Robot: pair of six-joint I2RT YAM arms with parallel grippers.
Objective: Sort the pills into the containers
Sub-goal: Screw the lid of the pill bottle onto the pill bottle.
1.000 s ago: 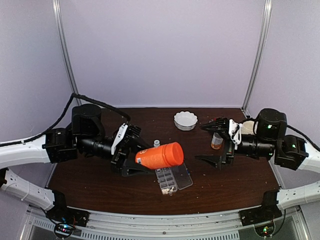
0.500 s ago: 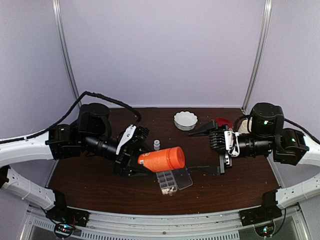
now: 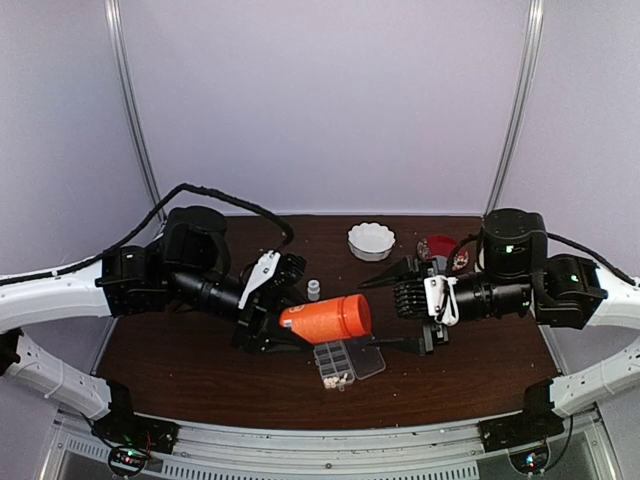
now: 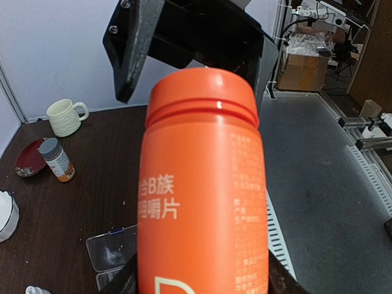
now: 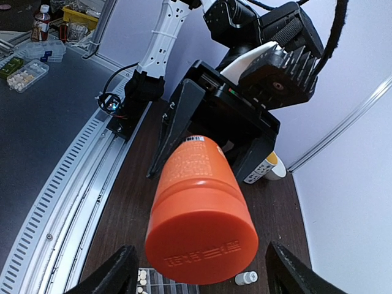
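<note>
My left gripper [image 3: 287, 322] is shut on the body of a large orange bottle [image 3: 327, 318], holding it level above the table with its cap toward the right. In the left wrist view the orange bottle [image 4: 202, 184] fills the frame between my left gripper [image 4: 201, 283] and its fingers. My right gripper [image 3: 370, 313] is open, its fingers flanking the cap without touching it. The cap of the orange bottle [image 5: 202, 245] faces the right wrist camera, inside my right gripper [image 5: 199, 252]. Below it lies the clear organiser with the containers [image 3: 346, 362], lid open. Pills [image 3: 331, 378] show in its near cells, pills [image 5: 143, 278] too.
A tiny white bottle [image 3: 313, 290] stands behind the orange one. A white fluted bowl [image 3: 371, 241] and a red saucer [image 3: 440, 245] sit at the back. A cream mug [image 4: 64, 116] and a grey-capped bottle [image 4: 56, 160] stand on the right side.
My right arm has swung left to the bottle's cap and its jaws have narrowed. My left arm has carried the orange bottle slightly right.
</note>
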